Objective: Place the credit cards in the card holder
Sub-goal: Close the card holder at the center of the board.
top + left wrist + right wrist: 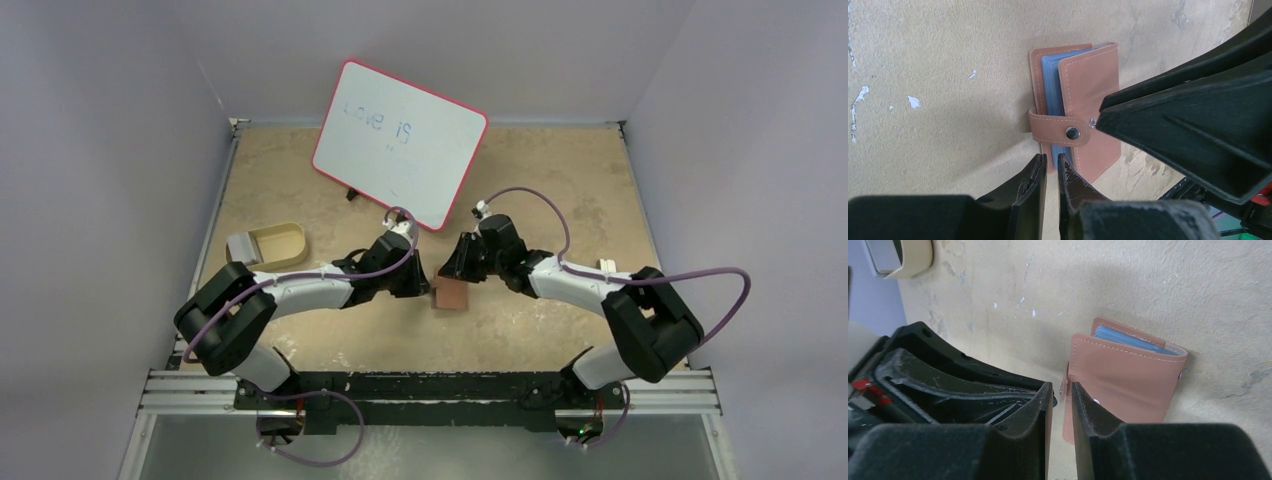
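Note:
The brown card holder lies folded on the table between my two grippers. In the left wrist view the card holder has its tab strap wrapped over the front. Pale blue credit cards show edge-on inside it, and also in the right wrist view. My left gripper is shut and empty, just short of the holder's near edge. My right gripper is slightly open and empty at the holder's strap side. In the top view both grippers hover close over it.
A red-rimmed whiteboard leans at the back centre. A tan oval tray stands to the left, with a grey flat piece at its end. The tray also shows in the right wrist view. Walls enclose the table on three sides.

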Robot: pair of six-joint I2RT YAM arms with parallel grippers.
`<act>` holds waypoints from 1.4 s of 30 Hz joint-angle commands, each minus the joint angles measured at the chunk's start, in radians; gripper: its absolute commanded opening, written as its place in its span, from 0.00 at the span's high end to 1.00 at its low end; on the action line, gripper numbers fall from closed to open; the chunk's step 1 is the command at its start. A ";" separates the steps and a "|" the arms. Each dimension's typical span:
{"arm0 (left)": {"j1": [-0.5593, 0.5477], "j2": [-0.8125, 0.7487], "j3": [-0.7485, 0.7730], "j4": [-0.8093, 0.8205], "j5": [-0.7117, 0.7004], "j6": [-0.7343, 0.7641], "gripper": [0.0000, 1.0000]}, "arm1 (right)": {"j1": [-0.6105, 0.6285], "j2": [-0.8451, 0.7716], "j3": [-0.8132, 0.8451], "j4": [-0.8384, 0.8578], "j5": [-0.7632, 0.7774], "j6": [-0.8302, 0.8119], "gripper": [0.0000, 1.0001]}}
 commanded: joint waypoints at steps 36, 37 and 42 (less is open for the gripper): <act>0.162 0.163 0.129 0.269 0.255 -0.077 0.65 | 0.062 0.038 -0.017 0.058 0.022 0.017 1.00; 0.163 0.168 0.134 0.266 0.252 -0.072 0.65 | 0.061 0.038 -0.018 0.058 0.022 0.018 1.00; 0.162 0.219 0.160 0.226 0.253 -0.030 0.65 | 0.061 0.036 -0.021 0.059 0.023 0.020 1.00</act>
